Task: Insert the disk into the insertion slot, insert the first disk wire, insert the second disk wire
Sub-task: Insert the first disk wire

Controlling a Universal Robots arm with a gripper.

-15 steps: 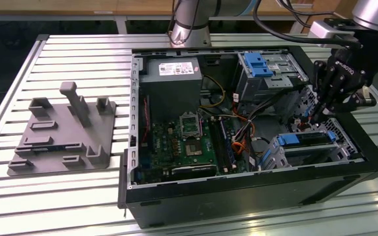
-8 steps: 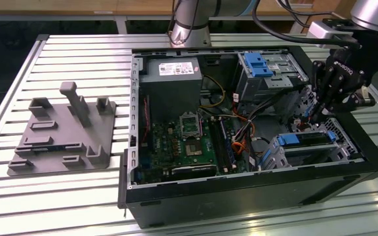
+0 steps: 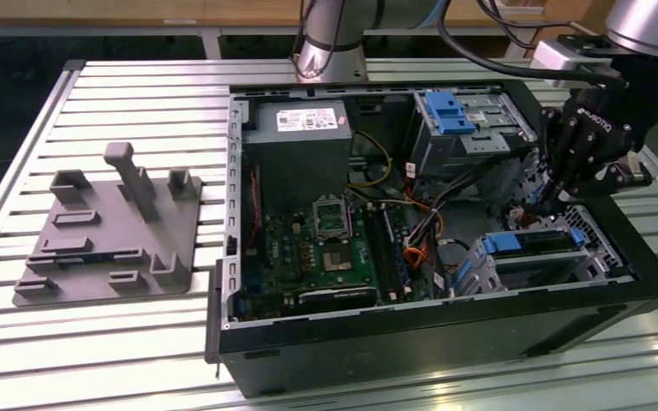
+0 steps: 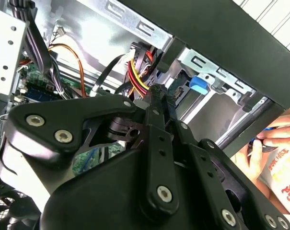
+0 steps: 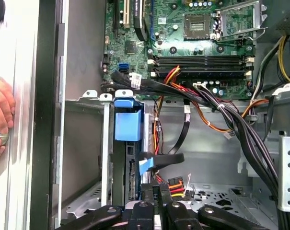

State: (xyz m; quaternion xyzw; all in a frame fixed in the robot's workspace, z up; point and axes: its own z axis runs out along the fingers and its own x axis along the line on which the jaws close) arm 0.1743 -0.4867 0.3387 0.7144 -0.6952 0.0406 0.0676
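The disk (image 3: 531, 243), edged by its blue carrier (image 5: 128, 120), sits inside the insertion slot (image 3: 569, 272), a silver cage (image 5: 82, 143) at the case's near right corner in the exterior view. A flat black disk wire with a blue plug (image 5: 145, 166) reaches the disk's rear edge. My gripper (image 3: 538, 204) hangs just behind the disk, fingers (image 4: 156, 96) close together. At their tips is a black plug on red, yellow and orange wires (image 5: 175, 185), a second disk wire. Whether that plug touches the disk is hidden.
A taller cage with a blue latch (image 3: 449, 111) stands at the case's back right. Cable bundles (image 5: 240, 124) cross the motherboard (image 3: 318, 248). A person's hand (image 5: 0, 115) rests outside the case wall. A grey fixture (image 3: 112, 231) lies on the slatted table at the exterior view's left.
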